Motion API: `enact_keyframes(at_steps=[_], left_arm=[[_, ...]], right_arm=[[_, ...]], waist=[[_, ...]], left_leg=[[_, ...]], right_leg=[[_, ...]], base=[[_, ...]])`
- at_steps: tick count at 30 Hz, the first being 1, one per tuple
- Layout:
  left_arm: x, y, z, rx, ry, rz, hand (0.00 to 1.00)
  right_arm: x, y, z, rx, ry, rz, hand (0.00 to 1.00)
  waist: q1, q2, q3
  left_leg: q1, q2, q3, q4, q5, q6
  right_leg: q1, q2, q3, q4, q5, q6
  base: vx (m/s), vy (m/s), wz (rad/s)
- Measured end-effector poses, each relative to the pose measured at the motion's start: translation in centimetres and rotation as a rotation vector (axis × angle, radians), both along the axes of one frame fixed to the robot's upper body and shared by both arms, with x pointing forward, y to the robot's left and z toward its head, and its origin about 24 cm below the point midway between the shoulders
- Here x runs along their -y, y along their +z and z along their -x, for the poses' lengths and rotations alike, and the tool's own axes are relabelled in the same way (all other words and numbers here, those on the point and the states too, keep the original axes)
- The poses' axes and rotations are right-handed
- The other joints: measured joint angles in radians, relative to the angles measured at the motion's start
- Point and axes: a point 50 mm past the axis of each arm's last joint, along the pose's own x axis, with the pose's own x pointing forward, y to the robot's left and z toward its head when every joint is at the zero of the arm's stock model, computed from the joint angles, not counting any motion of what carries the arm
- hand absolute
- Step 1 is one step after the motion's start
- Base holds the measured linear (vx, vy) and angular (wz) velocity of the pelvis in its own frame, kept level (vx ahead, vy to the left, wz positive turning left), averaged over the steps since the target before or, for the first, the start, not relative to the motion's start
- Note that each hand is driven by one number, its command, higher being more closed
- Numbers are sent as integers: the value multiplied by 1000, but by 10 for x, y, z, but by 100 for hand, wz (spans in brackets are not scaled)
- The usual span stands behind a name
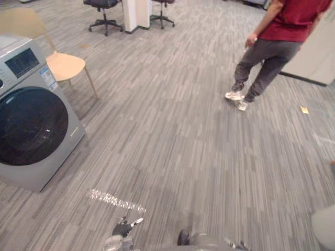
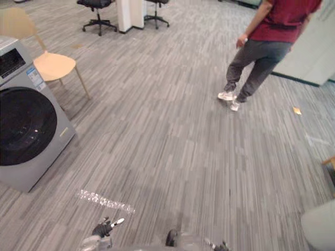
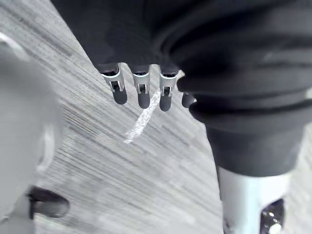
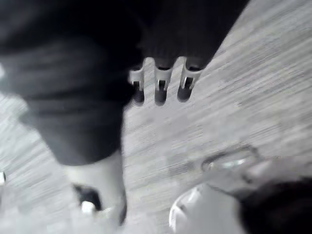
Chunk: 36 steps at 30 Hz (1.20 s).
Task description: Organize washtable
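Progress looks nil: eye views give a grey front-loading washing machine, a pale wooden chair just behind it; left wrist view, left hand straight-fingered and empty; right wrist view, right hand likewise; where the washtable is I cannot tell.

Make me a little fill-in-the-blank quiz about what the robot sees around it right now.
1. The washing machine stands with its round door ____.
2. The person, caught mid-stride, wears a ____ shirt.
3. The left hand and the right hand hang over the floor with straight fingers, holding ____.

Missing words: closed; red; nothing.
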Motion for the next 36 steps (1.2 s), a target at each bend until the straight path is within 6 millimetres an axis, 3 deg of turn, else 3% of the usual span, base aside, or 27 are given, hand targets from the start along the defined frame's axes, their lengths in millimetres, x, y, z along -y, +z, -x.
enact_keyframes(at_steps=[1,3,4,6,8,9,10,11,12,13,14,15,16,17,19,20,22,24,26,27,29,30,31,32,33,34,36], left_arm=[[1,-1,4,-9,21,10,0],[0,-1,6,-1,31,12,0],[-3,0,5,13,30,11,0],[-11,1,6,17,30,-6,0],[-18,-1,17,-22,14,-30,0],[-18,-5,34,-84,0,-30,0],[-18,-10,53,-160,0,-21,0],[-22,-10,60,-186,4,-29,0],[-25,-12,68,-224,22,-27,0],[-27,-12,72,-240,24,-29,0],[-31,-12,76,-258,14,-37,0],[-33,-12,79,-274,-19,-49,0],[-34,-11,77,-278,-65,-61,0],[-35,-11,75,-280,-82,-68,0],[-35,-10,67,-277,-137,-91,0],[-31,-10,52,-248,-194,-97,0],[-24,-6,19,-159,-213,-99,0],[-11,0,-10,-61,-261,-100,0],[-4,4,-22,-7,-293,-100,0],[1,2,-15,-17,-251,-71,0],[7,-2,-3,-29,-167,-31,0],[9,-4,6,-39,-103,-3,0],[11,-6,12,-51,-80,14,0],[10,-8,24,-71,-19,37,0],[7,-8,24,-74,-13,35,0],[0,-7,23,-70,-20,20,0],[-7,-8,32,-103,-64,4,0]], right_arm=[[4,1,-3,0,9,10,0],[6,3,-12,20,17,18,0],[4,3,-18,25,28,11,0],[-1,2,-33,37,59,-5,0],[-5,5,-49,76,76,-12,0],[-6,7,-58,94,104,-6,0],[-16,6,-59,92,144,-24,0],[-20,5,-59,90,160,-33,0],[-21,3,-54,74,169,-40,0],[-22,2,-51,63,168,-44,0],[-23,1,-47,50,169,-50,0],[-25,-1,-38,23,176,-56,0],[-26,-2,-34,9,197,-57,0],[-27,-3,-34,7,206,-60,0],[-23,-1,-36,24,221,-51,0],[-15,1,-38,44,222,-20,0],[-7,3,-39,59,210,7,0],[1,3,-34,40,194,22,0],[-3,-2,-14,-29,163,0,0],[-5,-5,3,-84,146,-19,0],[-3,-5,11,-102,140,-18,0],[11,-1,10,-89,147,24,0],[16,1,9,-84,156,44,0],[20,3,1,-57,167,61,0],[20,5,-12,-21,169,70,0],[20,6,-20,-6,170,68,0],[14,6,-33,18,166,48,0]], waist=[[24,16,9],[42,21,20],[45,12,23],[51,4,29],[70,-10,28],[77,1,22],[91,-30,3],[91,-44,-12],[95,-72,-7],[95,-83,-7],[93,-101,-9],[84,-106,-11],[69,-105,-6],[60,-105,-2],[44,-88,12],[30,-65,16],[14,-52,25],[-15,-35,33],[-22,-37,35],[-22,-40,35],[-24,-29,29],[-15,38,22],[-8,66,20],[1,78,24],[12,80,34],[19,64,45],[45,32,57]], left_leg=[[-62,0,-69,128,55,-6],[-171,-37,-136,233,24,-7],[-218,-63,-133,191,-6,-11],[-255,-92,-94,-3,-39,0],[-250,-153,-90,-370,-28,-6],[-240,-171,-148,-567,73,-24],[-243,-217,-158,-532,100,31],[-261,-239,-163,-495,56,38],[-261,-260,-152,-414,-28,68],[-241,-273,-147,-405,-54,78],[-199,-295,-140,-414,-79,96],[-138,-323,-136,-435,-102,123],[-63,-335,-149,-464,-120,138],[-16,-342,-158,-491,-121,141],[154,-344,-165,-627,-118,147],[262,-333,-155,-731,-114,148],[350,-327,-158,-805,-118,155],[394,-302,-169,-862,-136,147],[441,-297,-172,-877,-168,107],[453,-293,-181,-786,-192,73],[377,-259,-186,-502,-186,54],[253,-174,-192,-173,-67,27],[213,-144,-192,-78,36,27],[163,-120,-189,31,243,12],[87,-114,-190,167,211,38],[14,-127,-177,240,112,67],[-77,-149,-122,167,-10,77]], right_leg=[[36,13,29,-20,-9,-7],[126,8,63,-87,-14,-7],[190,-13,77,-140,-14,-7],[265,-47,105,-185,-15,-6],[301,-87,132,-219,-55,31],[320,-91,161,-237,-85,50],[324,-121,190,-222,-128,14],[316,-138,191,-194,-146,0],[273,-172,219,-31,-160,76],[238,-190,236,88,-163,85],[173,-214,266,264,-137,129],[106,-238,294,479,-23,200],[56,-236,289,650,41,245],[35,-236,276,720,34,235],[-29,-231,206,821,-37,142],[-92,-219,130,769,-97,86],[-199,-197,67,625,-124,65],[-262,-149,2,214,-31,67],[-304,-118,9,9,54,61],[-297,-101,49,34,111,1],[-242,-83,56,53,186,-18],[-179,-23,38,47,181,-16],[-150,10,42,36,156,-23],[-98,42,66,7,132,-38],[-19,60,95,-32,104,-44],[70,59,125,-72,78,-49],[194,37,183,-127,58,-43]], base=[[363,-32,-80],[476,-29,-46],[573,-7,-32],[434,60,-46],[391,176,-71],[562,304,-70],[534,262,-47],[674,277,-21],[468,165,5],[591,241,13],[615,266,34],[757,268,42],[637,179,36],[628,135,20],[553,112,-9],[457,85,-19],[488,25,2],[539,-43,31],[602,-147,23],[686,-210,20],[742,-214,14],[733,-150,-10],[720,-60,-39],[725,-21,-51],[876,-26,-53],[736,-21,-42],[637,10,-80]])
